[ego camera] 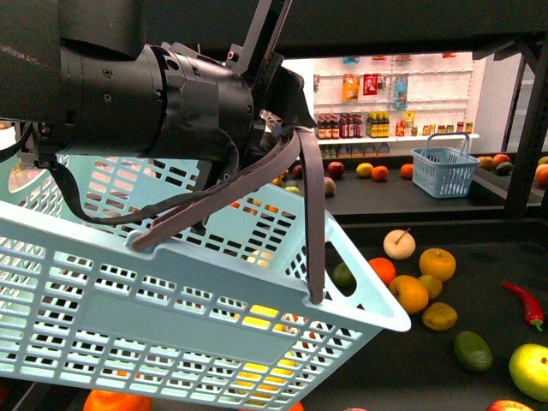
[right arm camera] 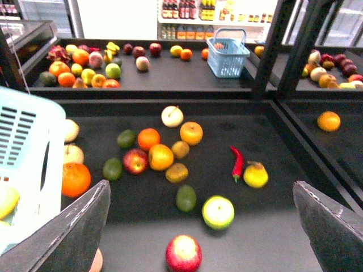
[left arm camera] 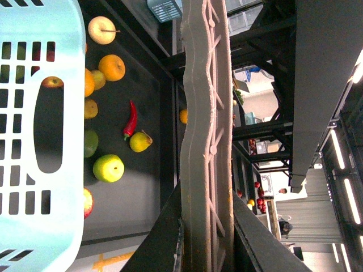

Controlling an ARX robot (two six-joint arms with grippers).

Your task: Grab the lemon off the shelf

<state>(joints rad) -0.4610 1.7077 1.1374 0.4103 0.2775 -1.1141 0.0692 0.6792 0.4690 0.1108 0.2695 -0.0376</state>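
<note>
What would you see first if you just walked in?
The big pale blue basket fills the left of the front view, hanging by its handles from the left arm. Beside it, bright fruit lies scattered on the dark shelf, with one red chili pepper at the right.

A red chili (right arm camera: 236,163) lies just beside a yellow pear (right arm camera: 255,174).

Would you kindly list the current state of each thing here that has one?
left gripper: shut on the handle
large basket: hanging from it, tilted
right gripper: open, empty
small basket: upright on the far shelf, handle raised
</note>
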